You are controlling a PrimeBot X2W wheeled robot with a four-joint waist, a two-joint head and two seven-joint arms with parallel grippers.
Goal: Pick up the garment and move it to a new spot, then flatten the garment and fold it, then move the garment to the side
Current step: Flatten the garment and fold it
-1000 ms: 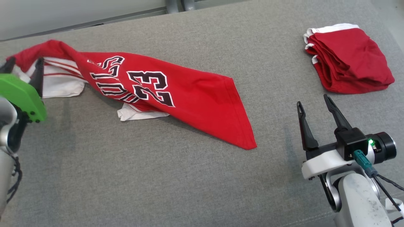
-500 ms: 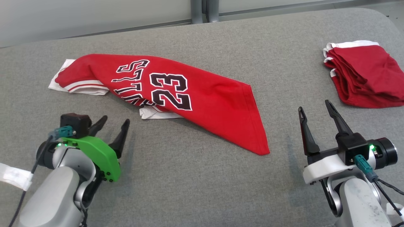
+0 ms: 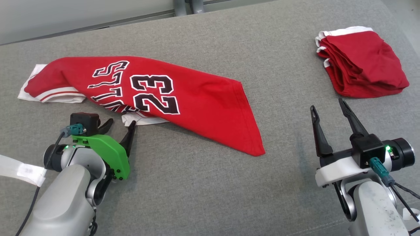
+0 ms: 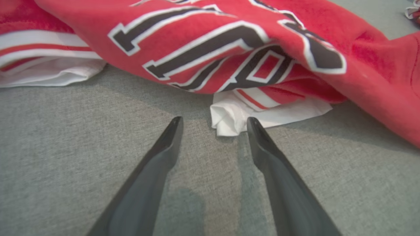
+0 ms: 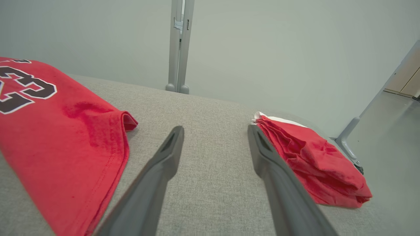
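The garment (image 3: 197, 98) is a red jersey with black "23" lettering and white trim, lying crumpled and slanted across the grey surface. Its lettered part (image 4: 229, 49) fills the top of the left wrist view, and its hem (image 5: 65, 141) lies at the left of the right wrist view. My left gripper (image 3: 121, 124) is open just in front of a white sleeve corner (image 4: 229, 118), which lies between and just past its fingertips (image 4: 175, 124). My right gripper (image 3: 326, 106) stands open at the right, apart from the jersey, with nothing between its fingers.
A folded red garment with white trim (image 3: 361, 62) lies at the far right of the grey padded surface (image 3: 197, 196), close to my right gripper's fingers (image 5: 256, 137). A metal post (image 5: 178, 46) and pale wall stand behind the surface's back edge.
One second ago my left gripper was at the jersey's raised left end; that end now lies flat and the gripper has drawn back near the white sleeve corner. The camera swung meanwhile.
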